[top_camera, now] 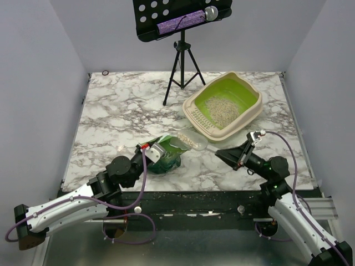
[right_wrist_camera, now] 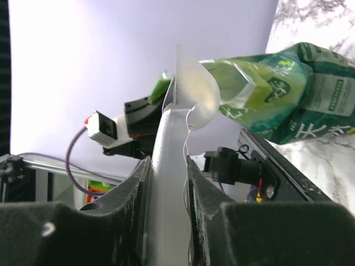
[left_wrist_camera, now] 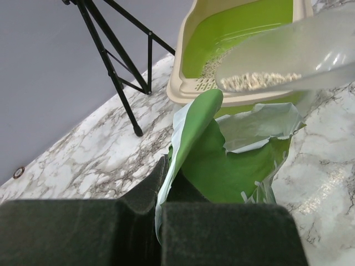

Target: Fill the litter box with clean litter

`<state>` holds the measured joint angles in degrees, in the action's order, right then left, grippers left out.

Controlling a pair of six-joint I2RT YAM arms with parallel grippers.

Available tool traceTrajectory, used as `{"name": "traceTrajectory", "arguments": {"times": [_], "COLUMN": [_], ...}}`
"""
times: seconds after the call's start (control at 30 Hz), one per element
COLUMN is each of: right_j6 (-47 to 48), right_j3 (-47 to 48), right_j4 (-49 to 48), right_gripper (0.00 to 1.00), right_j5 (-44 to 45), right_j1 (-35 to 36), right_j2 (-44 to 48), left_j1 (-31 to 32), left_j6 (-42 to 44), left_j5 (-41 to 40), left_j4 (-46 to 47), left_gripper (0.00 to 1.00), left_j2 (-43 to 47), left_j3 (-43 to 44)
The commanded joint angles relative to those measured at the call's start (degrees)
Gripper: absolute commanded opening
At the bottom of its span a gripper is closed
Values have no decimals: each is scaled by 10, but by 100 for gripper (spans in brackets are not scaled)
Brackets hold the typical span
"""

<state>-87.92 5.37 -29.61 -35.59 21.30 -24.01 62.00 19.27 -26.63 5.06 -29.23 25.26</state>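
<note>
The beige litter box (top_camera: 253,112) with a lime-green inside stands at the back right, a pile of clean litter (top_camera: 221,108) in its middle. A glossy green bag (top_camera: 171,155) lies near the front centre. My left gripper (top_camera: 153,151) is shut on the bag's torn top edge (left_wrist_camera: 186,133). My right gripper (top_camera: 221,153) is shut on the handle (right_wrist_camera: 169,183) of a translucent scoop (top_camera: 193,139). The scoop's bowl (left_wrist_camera: 288,55) hangs above the bag's mouth, between bag and box, with pale granules (left_wrist_camera: 255,81) in it.
A black tripod (top_camera: 181,66) stands on the table's back centre, left of the box, carrying a perforated tray with a microphone (top_camera: 209,13). A small black ring (top_camera: 105,72) lies at the back left corner.
</note>
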Motion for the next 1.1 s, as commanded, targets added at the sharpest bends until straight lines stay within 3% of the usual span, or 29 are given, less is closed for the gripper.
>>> {"name": "traceTrajectory", "arguments": {"times": [0.0,0.4,0.53,0.67,0.7,0.77,1.07], "right_j6": [-28,3,53,155,246,290,461], "right_j3": [60,175,211,279,327,367,441], "right_j4": [-13,-87,-78,49,170,246,411], "right_gripper": [1,1,1,1,0,1,0], "right_j5": [48,161,196,252,306,348,490], "right_j1": [0,-1,-12,-20,-21,-23,-29], "right_j2": [-20,-182,-224,-247,-263,-277,-350], "left_j1": [1,1,1,1,1,1,1], "left_j6": [-3,-11,-12,-12,-15,-16,-21], "left_j5": [-30,-35,-38,-45,-45,-44,-42], "left_j4": [29,10,7,2,0,-1,-2], "left_gripper": [0,0,0,0,0,0,0], "left_j2": [15,33,44,45,48,47,44], "left_j3": [4,14,16,18,21,21,24]}}
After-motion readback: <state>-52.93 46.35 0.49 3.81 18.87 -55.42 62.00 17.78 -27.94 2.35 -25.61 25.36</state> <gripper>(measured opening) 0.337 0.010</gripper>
